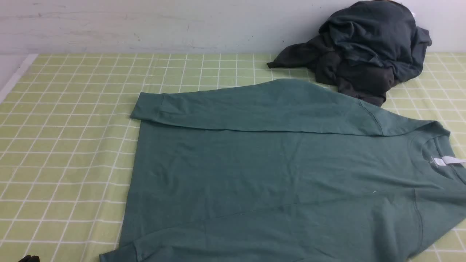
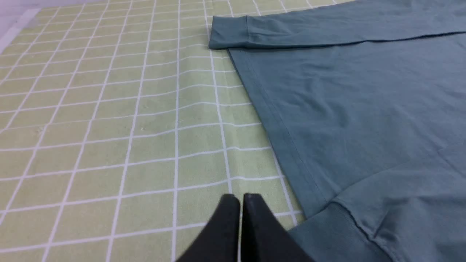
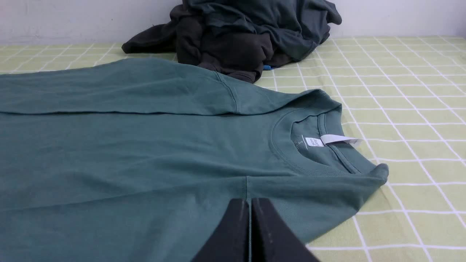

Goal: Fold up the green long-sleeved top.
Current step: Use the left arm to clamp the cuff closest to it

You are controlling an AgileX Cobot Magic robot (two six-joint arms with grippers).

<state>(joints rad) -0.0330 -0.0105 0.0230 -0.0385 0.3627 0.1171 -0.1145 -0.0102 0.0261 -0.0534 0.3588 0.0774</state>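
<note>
The green long-sleeved top (image 1: 276,171) lies flat on the checked cloth, neck to the right, with its white neck label (image 1: 446,161) showing. The far sleeve (image 1: 255,105) is folded across the body, cuff (image 1: 147,105) at the left. The near sleeve's cuff (image 2: 327,236) lies by the hem at the front left. My left gripper (image 2: 240,198) is shut and empty over bare cloth, just left of that cuff; only a sliver of it (image 1: 29,258) shows in the front view. My right gripper (image 3: 250,202) is shut above the top (image 3: 127,153) near the near shoulder seam, short of the collar (image 3: 309,160).
A heap of dark charcoal-grey clothes (image 1: 364,47) lies at the back right against the white wall (image 1: 145,25), touching the top's far shoulder. The green checked tablecloth (image 1: 65,145) covers the table; its left edge (image 1: 14,76) shows at the far left.
</note>
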